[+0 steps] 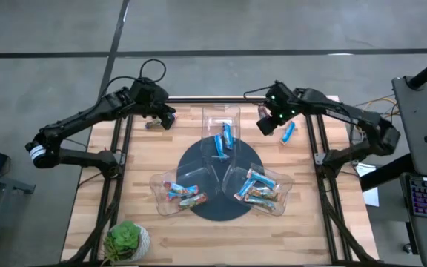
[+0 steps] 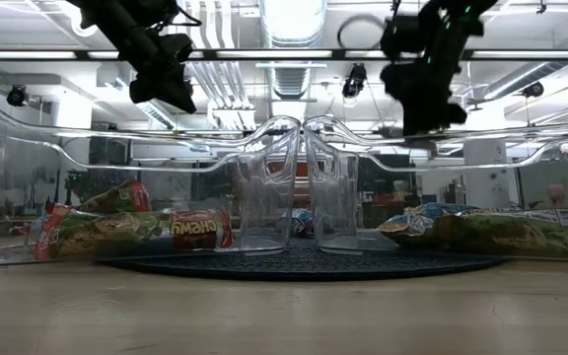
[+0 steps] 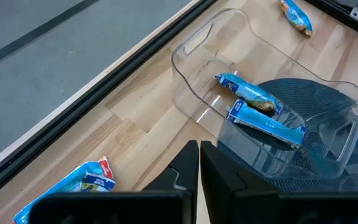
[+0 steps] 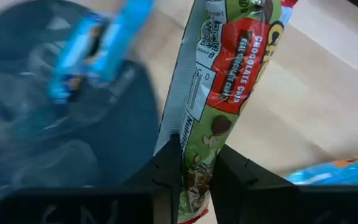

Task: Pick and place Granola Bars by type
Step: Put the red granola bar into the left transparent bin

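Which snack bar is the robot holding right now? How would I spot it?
Look at the far right part of the wooden table, where the right gripper hangs. Pinched between its fingers is a green-and-red granola bar reading "chocolate chip"; the loose bar beside it is blue.

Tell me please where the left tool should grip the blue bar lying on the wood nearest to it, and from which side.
Grip the blue bar at its middle, across its narrow width, coming straight down from above. It lies flat on the table with bare wood along both long sides. The left tool is shut and would need to open first.
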`<state>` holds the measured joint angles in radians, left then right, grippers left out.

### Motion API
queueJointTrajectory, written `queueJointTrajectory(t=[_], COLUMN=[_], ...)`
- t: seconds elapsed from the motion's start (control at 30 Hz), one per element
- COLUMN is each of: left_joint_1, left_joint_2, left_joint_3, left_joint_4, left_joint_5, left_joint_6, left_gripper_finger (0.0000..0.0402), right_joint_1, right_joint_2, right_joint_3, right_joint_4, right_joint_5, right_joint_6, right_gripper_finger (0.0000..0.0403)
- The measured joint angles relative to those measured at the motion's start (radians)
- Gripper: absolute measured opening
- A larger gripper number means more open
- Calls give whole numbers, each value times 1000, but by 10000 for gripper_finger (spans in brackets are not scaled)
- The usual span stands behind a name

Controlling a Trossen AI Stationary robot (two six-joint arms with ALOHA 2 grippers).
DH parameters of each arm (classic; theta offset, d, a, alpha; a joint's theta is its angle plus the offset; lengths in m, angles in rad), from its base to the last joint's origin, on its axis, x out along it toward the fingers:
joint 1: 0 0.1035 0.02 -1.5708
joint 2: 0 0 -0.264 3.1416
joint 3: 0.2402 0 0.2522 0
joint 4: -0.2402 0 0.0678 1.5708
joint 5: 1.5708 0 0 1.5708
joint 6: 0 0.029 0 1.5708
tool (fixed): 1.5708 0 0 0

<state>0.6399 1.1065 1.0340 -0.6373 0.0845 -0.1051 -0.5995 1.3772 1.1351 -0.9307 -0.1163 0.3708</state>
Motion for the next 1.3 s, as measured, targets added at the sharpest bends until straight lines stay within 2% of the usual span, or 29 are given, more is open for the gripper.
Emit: queueJointTrajectory(t=[0.23, 0.47, 0.77, 1.3], left_joint_1=[0, 0, 0, 0], left_joint_2=[0, 0, 0, 0], left_joint_3=[0, 0, 0, -2], left_joint_4=[0, 0, 0, 0], left_joint_5=[0, 0, 1, 1], left_joint_6=[-2, -2, 3, 4], left_gripper_finger=[0, 0, 0, 0], right_joint_1=[173, 326, 453, 611], right_joint_2=[-95, -62, 111, 461], right_joint_3=[31, 119, 310, 623], right_joint_4=[8, 97, 130, 133], right_joint_5=[-4, -35, -40, -46], right_joint_6=[94, 151, 97, 100], right_gripper_finger=[53, 54, 54, 54])
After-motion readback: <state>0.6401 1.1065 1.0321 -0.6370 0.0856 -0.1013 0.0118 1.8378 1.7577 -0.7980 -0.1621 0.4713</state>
